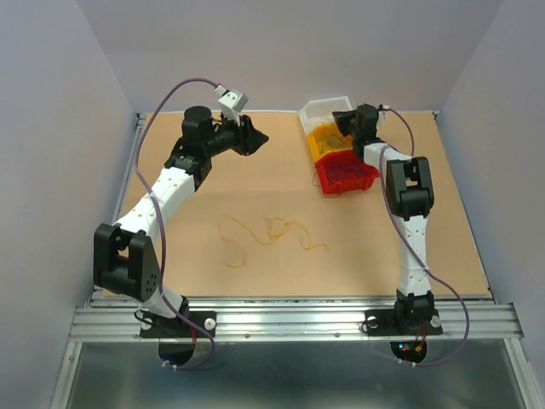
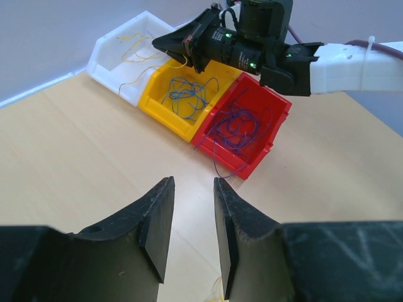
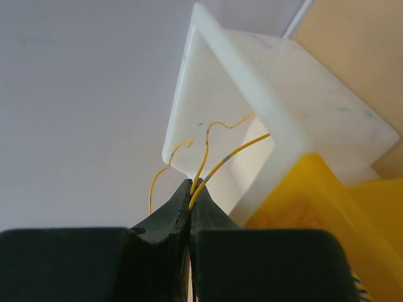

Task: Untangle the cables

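Up top, just under the right pincer (image 1: 345,122): white bin (image 1: 319,109), so probably dropping off a sorted strand. Well short of either pincer, loose yellow cable (image 1: 271,230) squiggled on the table (image 1: 426,256).

Left wrist: left pincer (image 2: 192,184) spread, holding nothing, aimed at the red bin (image 2: 267,141), likely idle.

Right wrist: pressed together, pinching yellow strands (image 3: 230,155). Lower ends hidden, can't tell how many.

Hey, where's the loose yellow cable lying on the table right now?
In the top view the loose yellow cable lies on the middle of the table, between the left arm and the right arm, on the near side of the red bin.
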`<state>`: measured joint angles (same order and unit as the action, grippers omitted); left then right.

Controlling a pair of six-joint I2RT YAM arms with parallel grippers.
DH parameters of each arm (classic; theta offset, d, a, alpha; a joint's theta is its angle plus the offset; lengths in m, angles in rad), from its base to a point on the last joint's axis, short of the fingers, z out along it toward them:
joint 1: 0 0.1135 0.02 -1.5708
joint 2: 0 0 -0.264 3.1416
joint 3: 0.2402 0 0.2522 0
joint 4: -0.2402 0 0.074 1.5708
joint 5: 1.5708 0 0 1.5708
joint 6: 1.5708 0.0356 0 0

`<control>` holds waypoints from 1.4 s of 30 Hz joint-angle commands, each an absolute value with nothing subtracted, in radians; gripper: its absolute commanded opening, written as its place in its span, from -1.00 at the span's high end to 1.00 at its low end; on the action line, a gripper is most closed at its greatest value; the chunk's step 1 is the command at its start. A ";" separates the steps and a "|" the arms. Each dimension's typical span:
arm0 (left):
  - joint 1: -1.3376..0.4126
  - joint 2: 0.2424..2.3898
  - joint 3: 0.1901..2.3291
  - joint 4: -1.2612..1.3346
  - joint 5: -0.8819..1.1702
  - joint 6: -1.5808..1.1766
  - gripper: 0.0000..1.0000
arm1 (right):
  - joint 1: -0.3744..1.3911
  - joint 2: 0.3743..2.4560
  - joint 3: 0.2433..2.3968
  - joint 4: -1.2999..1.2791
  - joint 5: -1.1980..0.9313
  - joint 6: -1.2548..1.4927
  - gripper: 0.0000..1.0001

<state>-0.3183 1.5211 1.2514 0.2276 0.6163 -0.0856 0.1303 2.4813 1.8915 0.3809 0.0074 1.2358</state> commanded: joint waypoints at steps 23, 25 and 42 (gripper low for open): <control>-0.316 1.499 1.259 0.259 0.627 -0.078 0.15 | 0.163 2.353 2.037 -0.176 0.419 1.304 0.99; -0.316 1.497 1.258 0.259 0.629 -0.077 0.15 | 0.163 2.350 2.049 -0.216 0.428 1.315 0.99; -0.316 1.500 1.261 0.256 0.630 -0.075 0.15 | 0.156 2.551 2.327 -0.219 0.293 1.356 0.62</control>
